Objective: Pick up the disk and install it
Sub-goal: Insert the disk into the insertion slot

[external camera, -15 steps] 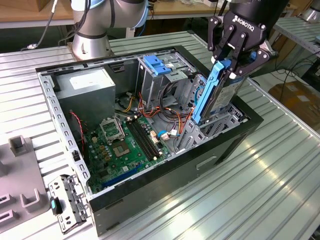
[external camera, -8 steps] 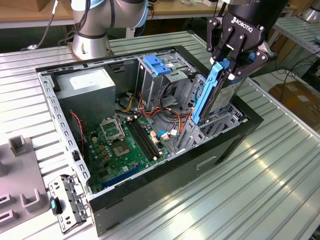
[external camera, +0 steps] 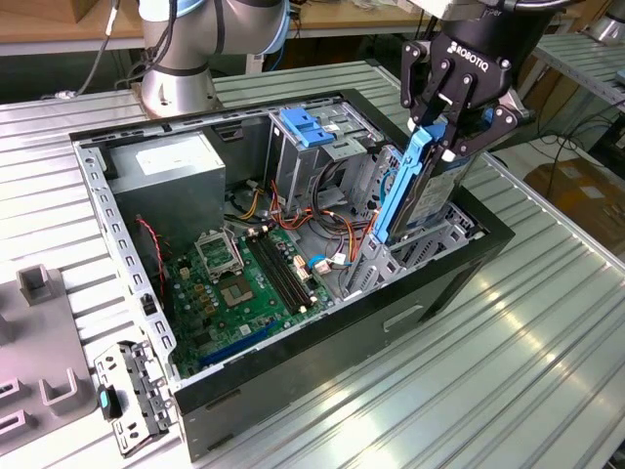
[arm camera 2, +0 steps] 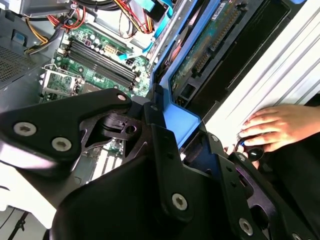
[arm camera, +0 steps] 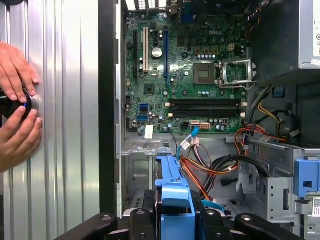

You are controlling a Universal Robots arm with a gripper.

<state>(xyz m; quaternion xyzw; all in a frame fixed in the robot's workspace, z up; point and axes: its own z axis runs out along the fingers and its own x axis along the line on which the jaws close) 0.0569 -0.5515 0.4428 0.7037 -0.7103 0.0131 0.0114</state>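
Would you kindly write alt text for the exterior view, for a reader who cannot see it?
The gripper holds the disk nearly upright, its lower end in the drive bay of an open computer case. The motherboard and grey power supply lie exposed inside.

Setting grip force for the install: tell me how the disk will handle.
Likely rigid: the disk is a metal slab, standing on edge without flexing in the end effector. Probably dense for its size. Its blue plastic rails look smooth, so it might slip or pivot.

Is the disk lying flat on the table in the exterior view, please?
No, the gripper holds the disk on edge at the drive cage.
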